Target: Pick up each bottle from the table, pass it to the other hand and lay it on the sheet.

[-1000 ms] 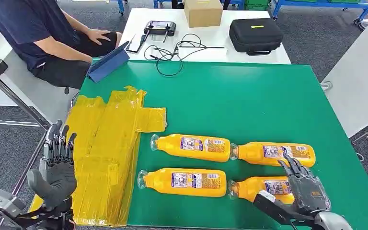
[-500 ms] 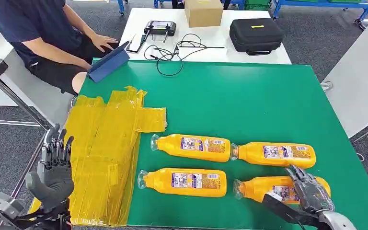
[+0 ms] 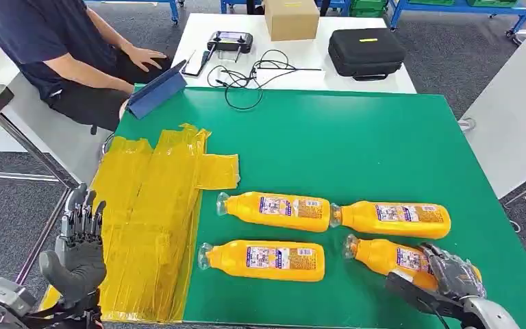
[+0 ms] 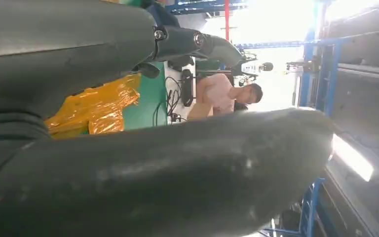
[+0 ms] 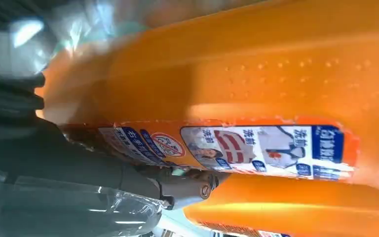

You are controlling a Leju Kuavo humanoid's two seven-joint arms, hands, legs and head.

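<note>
Four orange bottles lying on the green table (image 3: pixel 356 144), caps pointing left, in two rows near the front edge. Far-left bottle (image 3: pixel 274 206) and far-right bottle (image 3: pixel 390 219) end to end, nearly touching; near-left bottle (image 3: pixel 264 259) just in front of the far-left one. Near-right bottle (image 3: pixel 394 258) tilted, cap end angled toward the far row, base end under the right hand (image 3: pixel 452 274). Right hand wrapped over that bottle's base, fingers curled around the body; in the right wrist view, same bottle (image 5: pixel 256 98) pressed close against the hand, label facing the camera, dark fingers (image 5: pixel 79 158) lying along it. Whether lifted off the table or resting on it: cannot tell. Yellow sheet (image 3: pixel 154 219), crinkled, spread over the table's left side, overhanging the left edge, bare of bottles. Left hand (image 3: pixel 79 250) held upright beside the sheet's near-left corner, off the table edge, palm empty, fingers straight and slightly apart. Blue tablet (image 3: pixel 156 89) leaning at the table's far-left corner. Beyond, a white table (image 3: pixel 198 27) carrying a controller (image 3: pixel 229 41), tangled black cable (image 3: pixel 246 75), cardboard box (image 3: pixel 291 17) and black case (image 3: pixel 366 50). Person in dark clothing (image 3: pixel 48 41) seated at far left.
</note>
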